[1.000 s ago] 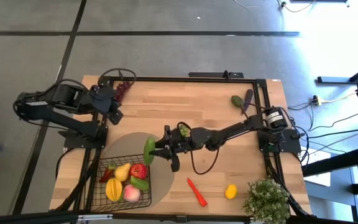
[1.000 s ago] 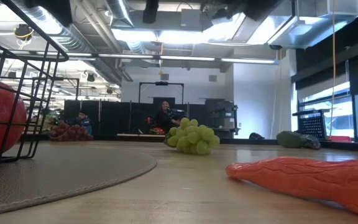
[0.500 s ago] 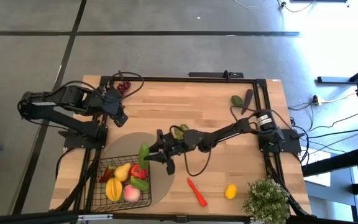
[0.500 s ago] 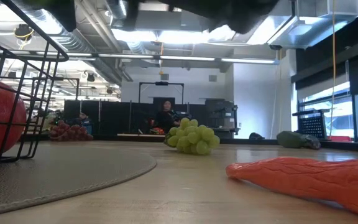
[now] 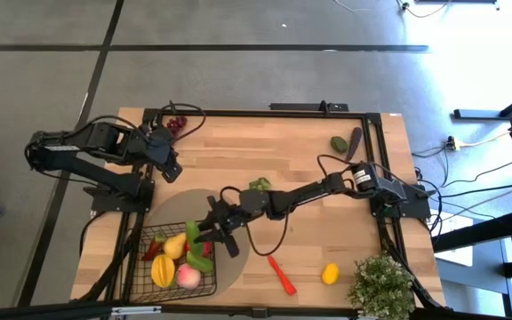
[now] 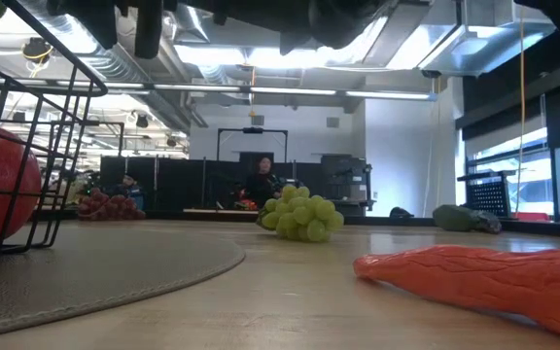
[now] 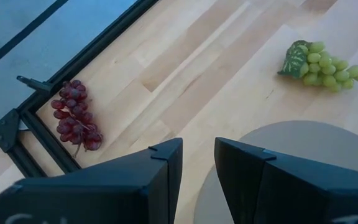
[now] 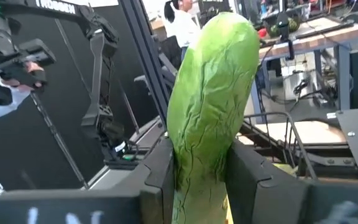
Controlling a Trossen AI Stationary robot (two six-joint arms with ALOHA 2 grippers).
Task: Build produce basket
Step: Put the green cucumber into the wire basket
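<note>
Cucumber [image 8: 211, 99] clenched in right gripper [image 5: 204, 233] jaws, apparently above basket [image 5: 140, 267]; left jaws barely parted.

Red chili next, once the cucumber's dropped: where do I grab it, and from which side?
Grip the chili mid-body, coming straight down from above. It lies flat on the table, long and thin, running diagonally, so set the fingers across its narrow width. Nothing crowds it; the lemon sits apart. The right gripper holds the cucumber over the basket.

Bright ceiling lamps glare in the low view, while the orange chili [image 6: 484, 277] nearest the lens is soft. Even overhead light leaves faint shadows on the counter [image 5: 283, 160]. The cucumber [image 8: 211, 99] looks slightly blurred.
</note>
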